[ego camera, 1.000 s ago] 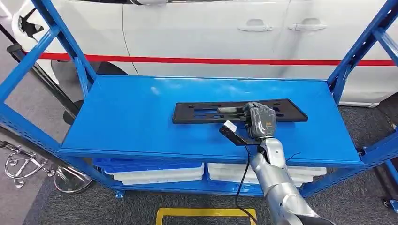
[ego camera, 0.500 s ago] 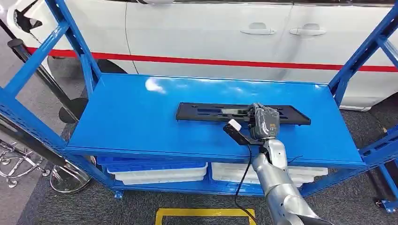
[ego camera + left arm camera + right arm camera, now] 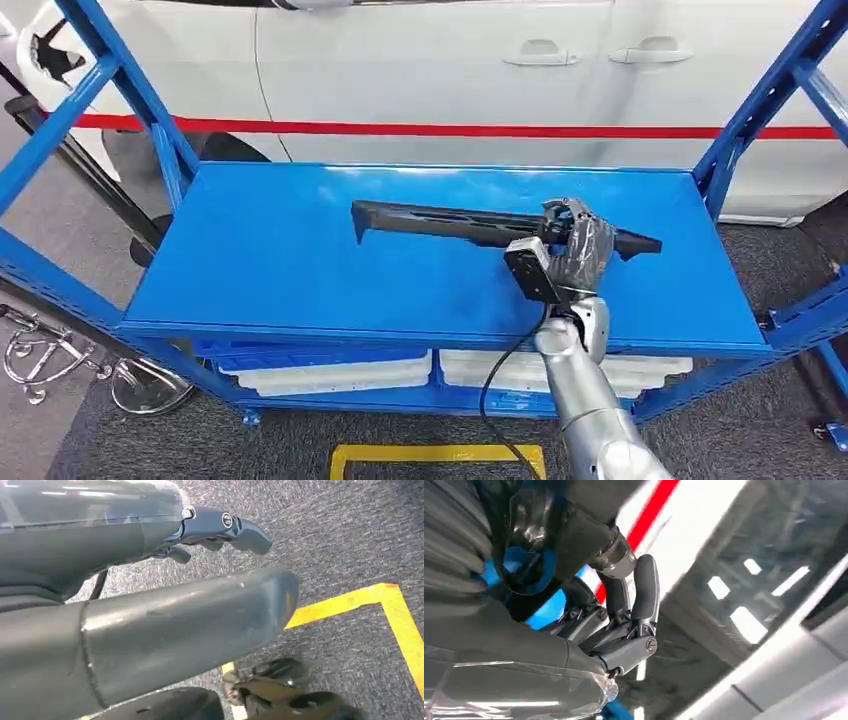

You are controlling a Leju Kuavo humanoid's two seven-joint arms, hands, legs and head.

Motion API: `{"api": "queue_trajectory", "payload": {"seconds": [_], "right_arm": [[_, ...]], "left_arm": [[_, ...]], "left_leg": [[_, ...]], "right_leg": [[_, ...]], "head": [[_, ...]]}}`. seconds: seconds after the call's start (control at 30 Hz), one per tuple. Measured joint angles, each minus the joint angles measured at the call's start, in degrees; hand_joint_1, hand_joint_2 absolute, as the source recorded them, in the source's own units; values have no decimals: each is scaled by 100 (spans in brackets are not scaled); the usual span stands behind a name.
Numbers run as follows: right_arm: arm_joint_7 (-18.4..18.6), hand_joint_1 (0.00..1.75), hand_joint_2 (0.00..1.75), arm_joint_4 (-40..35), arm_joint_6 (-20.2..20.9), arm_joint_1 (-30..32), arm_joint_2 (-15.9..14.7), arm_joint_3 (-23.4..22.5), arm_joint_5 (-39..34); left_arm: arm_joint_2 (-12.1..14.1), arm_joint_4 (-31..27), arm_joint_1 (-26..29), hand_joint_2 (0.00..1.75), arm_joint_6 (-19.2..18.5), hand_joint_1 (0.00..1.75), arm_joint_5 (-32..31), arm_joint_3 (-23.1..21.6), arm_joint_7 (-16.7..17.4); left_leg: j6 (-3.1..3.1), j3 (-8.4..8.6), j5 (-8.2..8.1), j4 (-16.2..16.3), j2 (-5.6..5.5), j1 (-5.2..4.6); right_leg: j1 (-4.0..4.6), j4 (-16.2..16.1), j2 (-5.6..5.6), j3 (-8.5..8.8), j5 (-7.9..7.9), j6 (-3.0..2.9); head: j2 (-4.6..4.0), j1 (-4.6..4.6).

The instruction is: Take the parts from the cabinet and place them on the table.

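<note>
While the long black part (image 3: 470, 221) is gripped near its right end, it sits raised on edge above the top shelf (image 3: 300, 260) of the blue cabinet, its flat face tilted away from the shelf surface. Its long axis runs left to right across the shelf, roughly parallel to the front edge; the left end, which carries a short downward tab, points toward the left upright, and the right end projects just past the grasp toward the right upright. Whether the lower edge touches the shelf cannot be told.

The right robot hand (image 3: 575, 247) is closed around the part, fingers wrapped over its upper edge; in the right wrist view the fingers (image 3: 644, 587) are curled in tight. The left robot hand (image 3: 220, 527) hangs over the grey carpet (image 3: 350, 540) beside a yellow floor line (image 3: 380, 605), with nothing in it; how far apart its fingers stand cannot be told.

Judgement: the step in hand is lifting the part off the cabinet. The next move calls for raising it clear of the shelf and drawing it out between the uprights without striking them, given the off-centre grip on a long piece. The tabletop is yet to be reached.

A white car (image 3: 450, 70) stands behind the cabinet; white trays (image 3: 340, 370) lie on the lower shelf.
</note>
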Motion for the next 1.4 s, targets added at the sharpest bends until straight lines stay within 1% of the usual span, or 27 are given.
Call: {"api": "queue_trajectory", "payload": {"seconds": [0.03, 0.07, 0.13, 0.17, 0.3, 0.33, 0.4, 0.43, 0.47, 0.5, 0.53, 0.57, 0.63, 0.67, 0.7, 0.8, 0.87, 0.97, 1.0, 1.03, 1.07, 1.1, 1.17, 1.2, 1.33, 1.37, 1.4], "right_arm": [[2, 175, 175, -109, 7, 60, -17, 129, -6], [5, 175, 175, -194, 11, 94, -30, 220, -26], [-40, 175, 175, -333, -15, 126, -61, 362, -205], [-63, 175, 175, -413, -26, 157, -90, 426, -311], [144, 175, 175, -1343, 127, 495, -402, 846, -739], [184, 175, 175, -1601, 188, 577, -501, 935, -798], [238, 175, 175, -2197, 361, 756, -748, 1106, -962], [269, 175, 175, -2486, 448, 866, -872, 1187, -1058], [300, 175, 175, -2750, 514, 998, -981, 1258, -1143], [304, 175, 175, -2945, 575, 1132, -1060, 1310, -1208], [304, 175, 175, -3121, 632, 1255, -1132, 1359, -1277], [299, 175, 175, -3301, 717, 1351, -1202, 1407, -1371], [273, 175, 175, -3635, 942, 1489, -1322, 1534, -1613], [253, 175, 175, -3766, 1076, 1533, -1373, 1595, -1745], [245, 175, 175, -3850, 1223, 1553, -1392, 1673, -1890], [247, 175, 175, -4002, 1732, 1615, -1456, 1978, -2282], [260, 175, 175, -4028, 1950, 1610, -1473, 2223, -2378], [295, 175, 175, -4000, 2009, 1612, -1479, 2530, -2206], [306, 175, 175, -3973, 2002, 1613, -1486, 2605, -2109], [317, 175, 175, -3927, 1980, 1614, -1493, 2690, -2014], [317, 175, 175, -3894, 1965, 1614, -1499, 2738, -1967], [315, 175, 175, -3859, 1958, 1618, -1504, 2801, -1927], [306, 175, 175, -3796, 1898, 1626, -1504, 2903, -1843], [297, 175, 175, -3770, 1871, 1639, -1504, 2948, -1801], [240, 175, 175, -3680, 1681, 1826, -1469, 3110, -1687], [223, 175, 175, -3678, 1670, 1862, -1467, 3125, -1678], [192, 175, 175, -3674, 1670, 1887, -1467, 3167, -1661]], "left_arm": [[0, 0, 8, 0, 4, 0, 0, 17, 0], [0, 0, 12, 0, 7, 0, -2, 26, 0], [2, 0, 8, 0, 43, 0, 4, 41, -22], [9, -2, 7, 0, 66, 0, 22, 68, -59], [11, -2, 74, 0, 197, 0, 79, 210, -367], [9, 0, 105, 0, 197, 0, 77, 232, -400], [7, 0, 153, 0, 124, 0, 68, 264, -435], [7, 0, 158, 0, 68, 0, 63, 273, -433], [2, 0, 176, 175, 0, 0, 61, 282, -433], [-4, 0, 185, 175, -61, 0, 63, 293, -433], [-4, 0, 207, 175, -123, 0, 74, 308, -433], [-4, 0, 227, 175, -180, 0, 83, 319, -435], [-11, 0, 248, 175, -273, 0, 85, 352, -483], [-15, 0, 249, 175, -313, 0, 87, 365, -527], [-15, 0, 242, 175, -352, 0, 103, 387, -574], [-15, -2, 234, 175, -450, 0, 146, 433, -702], [-11, -2, 229, 175, -547, 0, 135, 450, -759], [-11, 0, 226, 175, -413, 0, -193, 419, -770], [-13, 0, 234, 175, -344, 0, -325, 383, -743], [-13, 0, 242, 175, -315, 0, -399, 352, -728], [-13, 0, 244, 175, -315, 0, -415, 330, -728], [-13, 0, 242, 175, -336, 0, -422, 304, -728], [-13, -2, 231, 175, -453, 0, -382, 278, -721], [-9, 0, 220, 175, -532, 0, -332, 278, -717], [0, 0, 237, 175, -785, 0, -149, 317, -682], [-2, 0, 246, 175, -802, 0, -135, 326, -671], [-2, 0, 244, 175, -815, 0, -133, 339, -669]], "left_leg": [[5, -14, 103, -16, 0, 0], [21, 100, 311, -297, 0, -1], [88, 567, 847, -1305, 1, -5], [146, 745, 923, -1736, 2, -21], [202, 787, 897, -1820, -28, -69], [253, 834, 939, -1900, -19, -1], [329, 848, 948, -1925, -1, -7], [333, 849, 944, -1925, -1, -11], [344, 849, 937, -1924, -1, -13], [346, 847, 934, -1920, -8, -13], [343, 853, 927, -1916, -9, -13], [332, 860, 918, -1909, -12, -12], [302, 880, 878, -1870, -16, -11], [268, 879, 850, -1836, -16, -13], [230, 847, 825, -1794, -17, -58], [145, 865, 831, -1824, -13, -34], [74, 845, 741, -1734, -7, -10], [18, 322, 115, -596, -5, -4], [9, 138, -12, -211, -5, -4], [14, 65, 10, -64, -5, -5], [25, 118, 141, -179, -5, -6], [47, 288, 377, -536, -6, -8], [131, 779, 856, -1532, -6, -17], [169, 881, 769, -1756, -8, -48], [215, 910, 811, -1860, -25, -69], [262, 954, 862, -1936, -9, -5], [287, 963, 874, -1953, -8, -11]], "right_leg": [[3, 4, 1, 5, -5, -2], [5, 10, 4, 11, -11, 1], [8, 14, 12, 44, -31, 27], [8, 14, 7, 48, -42, 45], [19, -12, -10, 41, -25, 169], [47, 0, -5, 35, -56, 204], [18, 397, -6, -118, -360, 227], [10, 874, -5, -332, -614, 248], [4, 1344, -5, -558, -818, 270], [-6, 1674, -6, -723, -911, 286], [-20, 1752, -8, -773, -860, 293], [-31, 1560, -11, -691, -689, 298], [-58, 579, -19, -200, -158, 293], [-66, 116, -19, 16, -47, 280], [-13, 59, -16, 55, -108, 268], [7, 75, 6, 28, -101, 176], [-36, 17, -5, 58, -65, 87], [-22, 13, -33, 51, -71, 23], [-11, 15, -39, 47, -72, 19], [0, 16, -39, 50, -72, 19], [6, 18, -38, 55, -74, 17], [14, 22, -35, 61, -76, 14], [28, 28, -25, 75, -85, 21], [54, 32, -25, 62, -90, 39], [37, -1, -29, 69, -61, 157], [35, 30, -25, 68, -103, 192], [25, 189, -25, 3, -236, 220]], "head": [[0, 0], [0, 0], [0, 0], [0, 2], [0, 2], [0, 2], [0, 2], [-2, 4], [0, 2], [0, 4], [0, 4], [-2, 2], [0, 4], [-2, 4], [-2, 4], [0, 2], [-2, 2], [0, 0], [0, 0], [-2, 0], [0, 0], [0, 0], [0, 0], [-2, 0], [0, 0], [0, 2], [0, 4]]}}
